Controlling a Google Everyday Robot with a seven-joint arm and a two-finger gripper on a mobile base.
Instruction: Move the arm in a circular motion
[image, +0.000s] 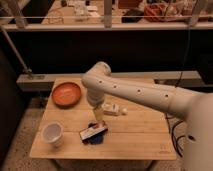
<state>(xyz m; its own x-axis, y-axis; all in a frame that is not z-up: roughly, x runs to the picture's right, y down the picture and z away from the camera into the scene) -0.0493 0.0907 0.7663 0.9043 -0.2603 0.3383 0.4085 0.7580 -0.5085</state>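
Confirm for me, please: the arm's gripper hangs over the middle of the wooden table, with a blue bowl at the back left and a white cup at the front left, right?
Not quite: the bowl is orange, not blue, as the camera view shows. The rest holds: the arm has its gripper over the middle of the wooden table, and the white cup stands front left.

Gripper (99, 114): well above mid tabletop (145, 135), between white packet (111, 108) and dark packet (93, 133).
Left: orange bowl (66, 94), white cup (53, 134).
Right: bare boards in front of the arm.
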